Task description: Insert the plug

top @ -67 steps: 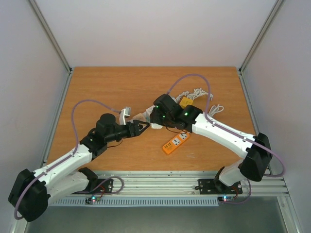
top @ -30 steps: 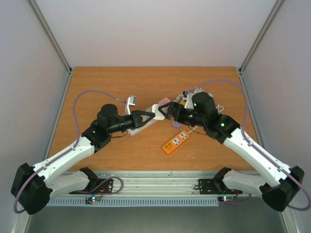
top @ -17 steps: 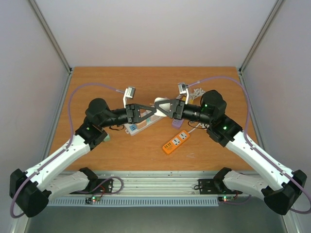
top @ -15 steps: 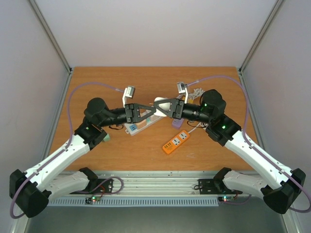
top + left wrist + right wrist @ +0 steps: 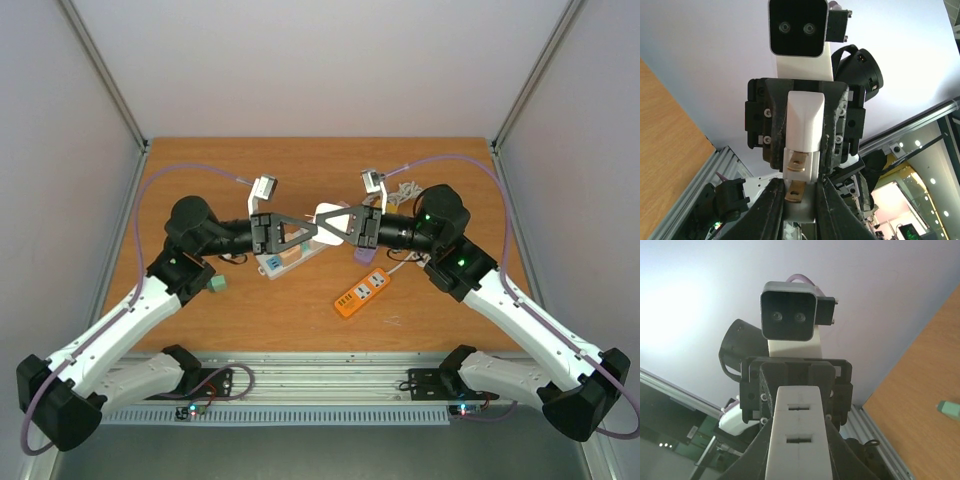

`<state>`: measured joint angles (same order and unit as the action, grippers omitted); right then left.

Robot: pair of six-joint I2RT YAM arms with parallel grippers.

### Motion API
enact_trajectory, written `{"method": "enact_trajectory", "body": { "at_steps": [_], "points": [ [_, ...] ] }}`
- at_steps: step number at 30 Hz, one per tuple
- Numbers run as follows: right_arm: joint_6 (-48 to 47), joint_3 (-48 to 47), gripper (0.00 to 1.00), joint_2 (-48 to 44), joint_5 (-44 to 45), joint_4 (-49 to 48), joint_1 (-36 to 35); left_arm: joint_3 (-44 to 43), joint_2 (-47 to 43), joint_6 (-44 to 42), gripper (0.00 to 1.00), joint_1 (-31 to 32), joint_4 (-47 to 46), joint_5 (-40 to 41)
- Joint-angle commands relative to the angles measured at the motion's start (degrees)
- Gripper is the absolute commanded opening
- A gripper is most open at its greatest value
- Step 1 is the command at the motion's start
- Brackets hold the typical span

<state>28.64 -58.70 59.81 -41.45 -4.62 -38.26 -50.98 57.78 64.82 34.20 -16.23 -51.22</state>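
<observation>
Handover step: plug [image 5: 330,213] is aloft over the counter [image 5: 200,170], clamped by left hand [image 5: 314,230] and right hand [image 5: 342,226] together. Next, by my reading, one hand lets go and the other aligns prongs [image 5: 798,161] with strip [image 5: 362,293].

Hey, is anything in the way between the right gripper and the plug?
Nothing visible: the right gripper has its jaws shut on the white plug, and the left gripper holds its other end.
</observation>
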Motion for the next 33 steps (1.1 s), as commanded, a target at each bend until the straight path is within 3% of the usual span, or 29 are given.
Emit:
{"method": "enact_trajectory", "body": {
  "at_steps": [1,6,9,13,17,23,33],
  "points": [
    [0.4,-0.1,0.1,-1.0,-0.8,-0.8,-0.1,-1.9,-1.5,-2.6,0.16,-1.7,3.4,-0.4],
    [0.2,-1.0,0.01,-0.8,2.4,2.9,0.0,-1.1,-3.1,-4.9,0.67,-3.6,8.1,1.7],
    [-1.6,-2.3,0.01,-0.1,6.1,9.9,0.0,-2.2,-5.7,-10.2,0.83,-4.9,18.5,6.9],
    [-2.6,-4.4,0.01,1.5,12.6,21.2,0.0,-6.7,-9.9,-21.2,0.91,-5.2,39.9,24.0],
    [-1.6,-4.7,0.01,2.5,22.7,36.1,0.0,-10.3,-14.0,-28.3,0.96,-5.2,53.0,42.3],
    [6.2,-1.1,0.01,3.8,39.2,50.7,0.0,-11.2,-18.7,-36.6,0.99,-5.2,57.1,52.2],
    [15.3,2.9,0.01,8.8,49.4,56.6,1.8,-7.7,-19.0,-43.9,0.99,-5.2,56.3,57.9]
  ]
}}
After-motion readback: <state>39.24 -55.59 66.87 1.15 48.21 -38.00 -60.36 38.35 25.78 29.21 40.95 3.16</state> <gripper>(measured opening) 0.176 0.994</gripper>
